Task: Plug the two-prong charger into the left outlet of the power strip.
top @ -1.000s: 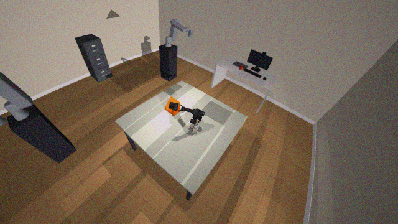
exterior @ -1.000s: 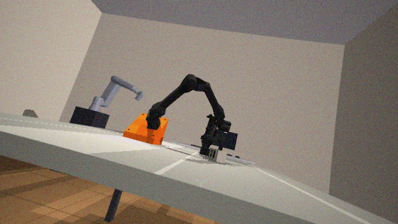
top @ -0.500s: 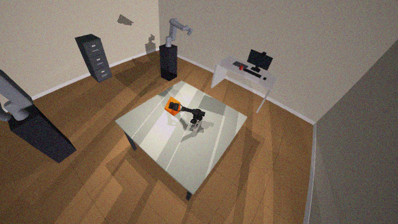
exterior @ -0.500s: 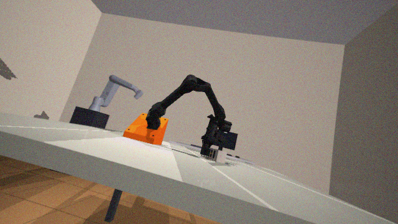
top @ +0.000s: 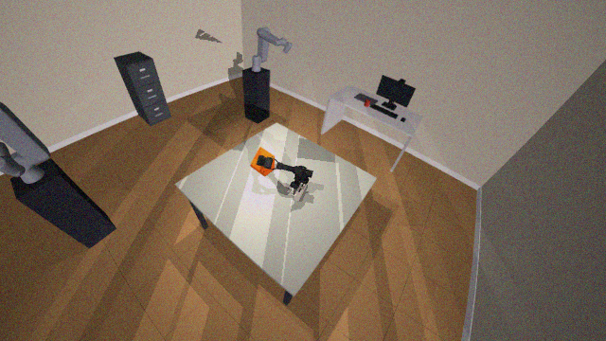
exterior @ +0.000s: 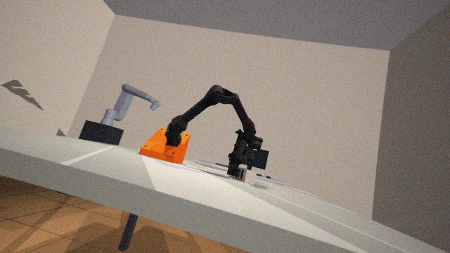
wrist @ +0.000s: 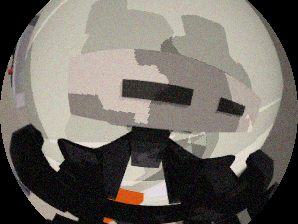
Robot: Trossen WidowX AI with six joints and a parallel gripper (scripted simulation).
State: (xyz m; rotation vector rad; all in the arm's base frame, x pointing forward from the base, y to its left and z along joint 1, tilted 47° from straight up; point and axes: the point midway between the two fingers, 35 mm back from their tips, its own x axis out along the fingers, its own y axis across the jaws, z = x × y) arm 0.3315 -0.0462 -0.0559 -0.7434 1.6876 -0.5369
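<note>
The power strip (wrist: 95, 75) (top: 300, 192) is a pale block with two dark bars on its upper face, a long one and a short one. It stands across the wrist view, just beyond the fingertips. My gripper (wrist: 148, 135) (exterior: 235, 172) points down low over the table and is shut on the charger. The charger (wrist: 147, 156) is a small black block between the fingers. Its far end meets the near lower edge of the strip in the wrist view. The prongs do not show, and the outlet openings are hidden, so how far the prongs are in cannot be told.
The white table (top: 251, 232) (exterior: 197, 200) carries the arm's orange base (top: 266, 170) (exterior: 179, 154), behind the gripper. Shadows and light bands cross the table top. A desk with a monitor (top: 396, 90) and a grey arm on a black pedestal (top: 256, 95) stand beyond the table.
</note>
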